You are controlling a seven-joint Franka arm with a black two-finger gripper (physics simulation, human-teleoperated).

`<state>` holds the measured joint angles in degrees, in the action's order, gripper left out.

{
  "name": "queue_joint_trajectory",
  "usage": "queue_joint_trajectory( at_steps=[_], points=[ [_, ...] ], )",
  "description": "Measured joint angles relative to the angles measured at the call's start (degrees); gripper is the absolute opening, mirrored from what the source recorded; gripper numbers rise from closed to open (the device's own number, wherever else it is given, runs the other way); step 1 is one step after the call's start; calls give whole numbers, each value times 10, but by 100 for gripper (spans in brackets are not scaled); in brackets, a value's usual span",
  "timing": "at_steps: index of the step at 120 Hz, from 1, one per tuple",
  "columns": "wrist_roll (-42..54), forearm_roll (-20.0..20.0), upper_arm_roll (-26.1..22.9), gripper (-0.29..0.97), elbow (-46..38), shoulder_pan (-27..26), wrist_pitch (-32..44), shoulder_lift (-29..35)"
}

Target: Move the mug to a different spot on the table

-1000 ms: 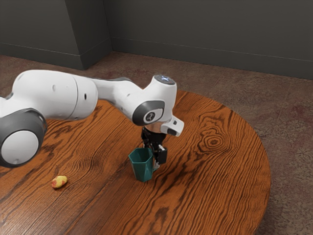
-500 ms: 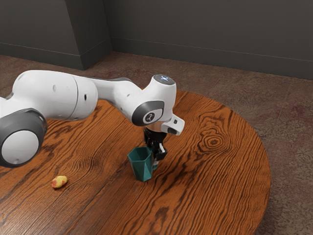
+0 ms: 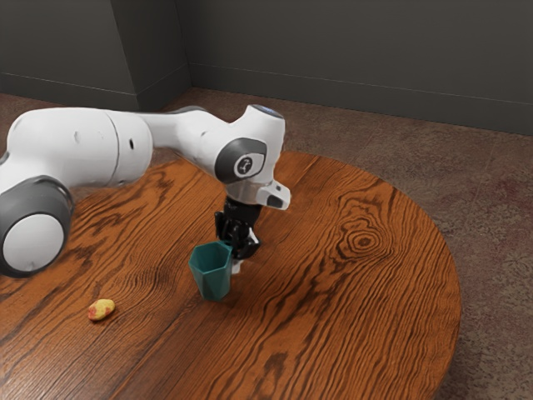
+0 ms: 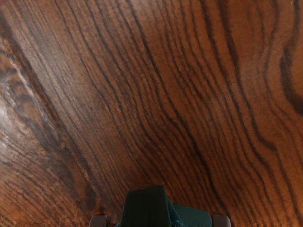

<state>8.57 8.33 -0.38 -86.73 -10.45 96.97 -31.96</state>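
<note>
The teal mug (image 3: 211,270) stands upright near the middle of the round wooden table (image 3: 366,325), its base at or just above the surface. My black gripper (image 3: 236,247) comes down on the side of the mug toward the exterior view's right and is shut on it there. In the wrist view the mug (image 4: 152,209) is a dark teal shape just under the hand, with a grey fingertip (image 4: 98,221) on each side of it. The wood grain of the table (image 4: 151,94) stretches beyond it.
A small yellow and red object (image 3: 101,310) lies on the table toward the exterior view's left, well apart from the mug. The table's curved edge (image 3: 454,292) runs along the exterior view's right, with bare floor beyond it.
My gripper has moved toward the exterior view's left and carried the mug with it. The small yellow and red object has stayed put.
</note>
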Motion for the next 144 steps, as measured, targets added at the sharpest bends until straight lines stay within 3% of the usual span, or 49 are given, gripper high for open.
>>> queue_joint_trajectory(
  at_steps=[35, 107, 129, 144],
  points=[
    [-1, -3, -3, 11, 55, 57, -34, -44],
    [17, -5, -6, 11, 94, 82, -29, -87],
    [20, -23, -5, 40, 93, 82, -25, -87],
    [21, -26, -2, 52, 106, 82, -9, -86]
  ],
)
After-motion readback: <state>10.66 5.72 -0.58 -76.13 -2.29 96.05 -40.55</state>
